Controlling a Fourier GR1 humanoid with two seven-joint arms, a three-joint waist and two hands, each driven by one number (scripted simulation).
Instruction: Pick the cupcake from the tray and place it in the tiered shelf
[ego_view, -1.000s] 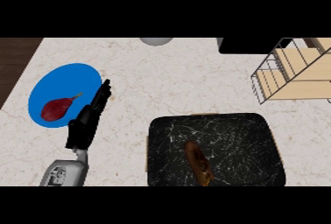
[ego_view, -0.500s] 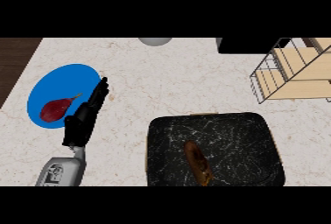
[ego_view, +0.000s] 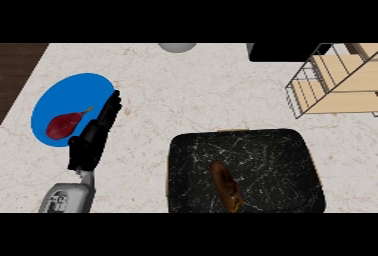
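A black marbled tray (ego_view: 273, 150) lies at the front right of the counter. On it rests one brown, elongated item (ego_view: 225, 185), the only thing there; it does not look like a cupcake from here. The wire tiered shelf (ego_view: 336, 80) with wooden levels stands at the far right. My left hand (ego_view: 92, 137) is left of the tray, open, its straight fingers pointing away along the right rim of a blue plate (ego_view: 74, 90). It holds nothing. My right hand does not show.
A dark red, pear-shaped item (ego_view: 65, 124) lies on the blue plate. A grey round object (ego_view: 177, 46) and a black block (ego_view: 284, 52) sit at the counter's far edge. Dark wood floor shows past the left edge.
My left hand has drifted slightly left, closer over the blue plate's rim. Tray, brown item and shelf have not moved.
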